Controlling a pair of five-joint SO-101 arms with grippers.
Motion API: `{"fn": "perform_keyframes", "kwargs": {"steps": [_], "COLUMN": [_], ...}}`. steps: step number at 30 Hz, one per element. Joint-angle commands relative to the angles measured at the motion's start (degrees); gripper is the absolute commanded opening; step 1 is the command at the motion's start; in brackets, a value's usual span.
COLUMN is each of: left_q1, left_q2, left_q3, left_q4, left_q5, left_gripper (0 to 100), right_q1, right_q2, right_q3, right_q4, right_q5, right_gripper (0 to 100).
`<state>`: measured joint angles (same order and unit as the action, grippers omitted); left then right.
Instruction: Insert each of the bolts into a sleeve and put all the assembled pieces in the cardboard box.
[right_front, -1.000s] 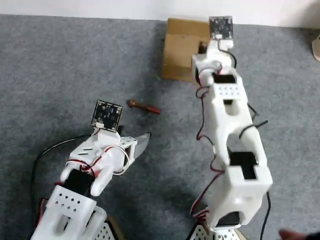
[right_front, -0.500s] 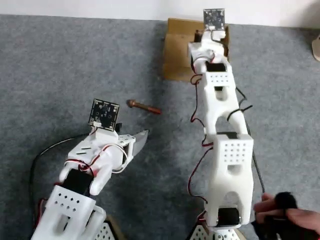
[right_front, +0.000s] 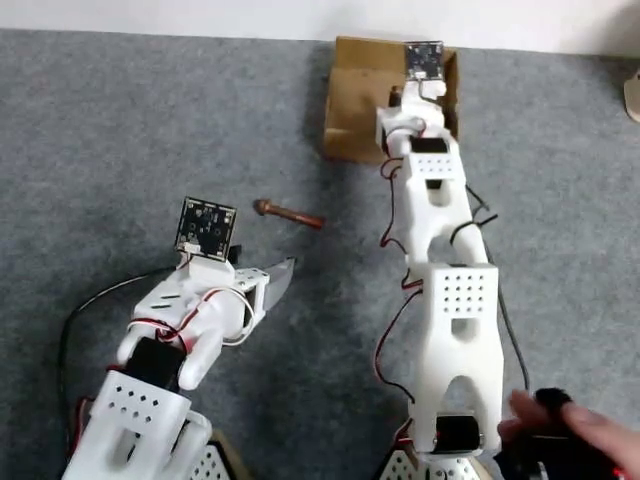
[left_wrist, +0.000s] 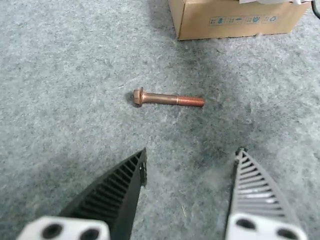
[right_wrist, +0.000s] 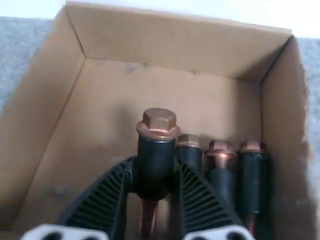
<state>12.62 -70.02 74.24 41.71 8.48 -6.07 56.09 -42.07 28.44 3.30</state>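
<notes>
— What has changed?

— Your right arm has stretched farther out, so the right gripper (right_wrist: 155, 167) now hangs inside the open brown cardboard box (right_wrist: 165, 45). A person's hand (right_front: 575, 430) has come in by that arm's base. The left arm and the loose copper hex-head bolt (left_wrist: 167, 98) have not shifted.

— What are the fingers doing?

— The right ones are clamped on a black cylindrical sleeve (right_wrist: 154, 160) with a copper bolt head (right_wrist: 159, 122) capping its far end. Three finished black-sleeved pieces (right_wrist: 220, 170) sit side by side just beside it, along one box wall. The left gripper (left_wrist: 192, 151) is spread wide over the grey carpeted table (left_wrist: 60, 75). The loose bolt lies flat a little beyond its tips, outside the box and short of it.

— What could go wrong?

— When you open, I'd judge the finger nearest the row may knock the neighbouring piece, since the gap there looks very slim. If you let go while high, the piece could bounce or tip, and the bolt may slide out of its sleeve. The hand at the base could jog the arm mid-release. Later, closing off-centre on the round loose bolt could roll it away.
</notes>
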Motion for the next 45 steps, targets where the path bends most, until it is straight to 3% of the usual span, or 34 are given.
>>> {"fn": "perform_keyframes", "kwargs": {"steps": [1, 4, 15, 29, 40, 45], "left_q1": [-0.5, -0.5, -0.5, -0.2, -0.1, -0.1], "left_q2": [-0.7, -0.7, -0.7, -0.7, -0.7, -0.7], "left_q3": [-0.1, -0.1, -0.1, -0.1, -0.1, -0.1], "left_q4": [-1.2, -1.2, -1.1, -1.0, -1.0, -1.1], "left_q5": [-0.4, -0.4, -0.4, -0.4, -0.4, -0.4], "left_gripper": [27, 26, 26, 26, 26, 26], "right_q1": [0.9, 1.3, 1.3, 1.4, 12.4, 15.0], "right_q2": [-1.6, -1.6, -1.5, -1.5, -1.5, -3.9], "right_q3": [-5.0, -9.6, -31.9, -55.2, -55.5, -45.6], "right_q4": [3.2, 8.0, 30.8, 72.2, 72.7, 72.7], "right_q5": [0.4, 0.4, 0.3, 0.1, -0.1, 0.0], "right_gripper": [8.5, 14.0, 14.2, 14.2, 14.2, 14.1]}}
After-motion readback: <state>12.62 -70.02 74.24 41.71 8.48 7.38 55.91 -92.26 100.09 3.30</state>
